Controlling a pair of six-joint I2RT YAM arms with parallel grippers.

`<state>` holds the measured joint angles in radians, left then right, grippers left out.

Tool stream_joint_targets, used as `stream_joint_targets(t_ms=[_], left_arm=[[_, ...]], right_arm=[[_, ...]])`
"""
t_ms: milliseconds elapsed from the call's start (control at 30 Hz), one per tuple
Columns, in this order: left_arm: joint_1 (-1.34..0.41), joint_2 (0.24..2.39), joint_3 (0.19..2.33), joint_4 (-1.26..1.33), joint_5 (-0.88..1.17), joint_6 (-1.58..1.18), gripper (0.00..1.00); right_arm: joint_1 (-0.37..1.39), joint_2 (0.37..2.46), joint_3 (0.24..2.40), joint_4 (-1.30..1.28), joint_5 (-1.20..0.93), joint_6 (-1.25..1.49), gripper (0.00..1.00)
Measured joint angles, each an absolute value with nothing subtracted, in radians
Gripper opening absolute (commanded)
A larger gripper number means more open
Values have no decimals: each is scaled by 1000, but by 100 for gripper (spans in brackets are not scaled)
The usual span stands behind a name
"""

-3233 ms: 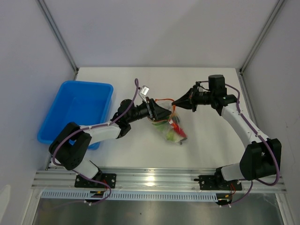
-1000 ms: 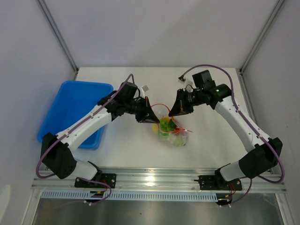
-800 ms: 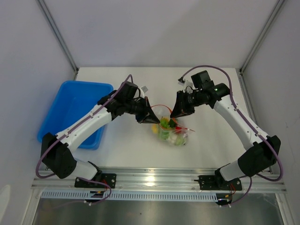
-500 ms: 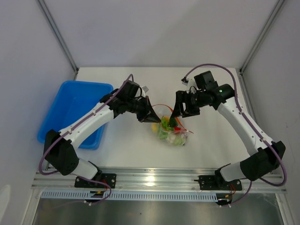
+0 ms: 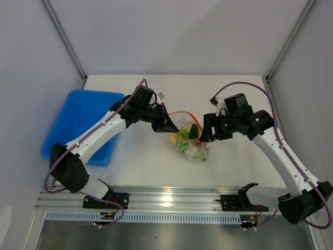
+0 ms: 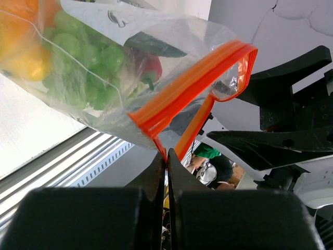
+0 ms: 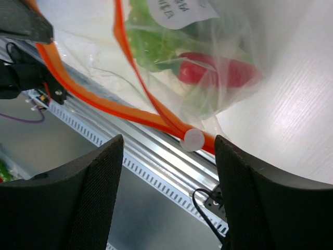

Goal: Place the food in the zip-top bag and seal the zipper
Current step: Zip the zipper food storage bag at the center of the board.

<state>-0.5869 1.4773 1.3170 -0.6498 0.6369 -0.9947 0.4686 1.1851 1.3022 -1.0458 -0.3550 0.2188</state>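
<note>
Pinching zipper (image 6: 192, 84), left claw (image 6: 166, 159) (fully closed)

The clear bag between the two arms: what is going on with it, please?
The left pincer is shut on one end of the orange-red zipper of the bag and holds it. The toy food is already inside, among it green grapes and a red chili. The right pincer is open, with the zipper between its fingers, not gripped. The two halves of the zipper gape apart, so the bag is not yet sealed.
</note>
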Motion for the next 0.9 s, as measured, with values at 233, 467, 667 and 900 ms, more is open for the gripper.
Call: stream_joint_targets(t_ms=[233,467,667,900], left_arm=[[-587,1485,1317,-654,654,-995,1],[-587,1485,1317,-654,667,-995,1],[-587,1485,1317,-649,687,-994,1],[-584,1485,1307,-609,705,-985,2]], right_arm=[[490,1184,1255,-1037,-255,212,66],[510,1182,1209,-978,-171,204,57],[521,1175,1180,-910,-147,175,22],[523,1140,1148,-841,-165,155,0]])
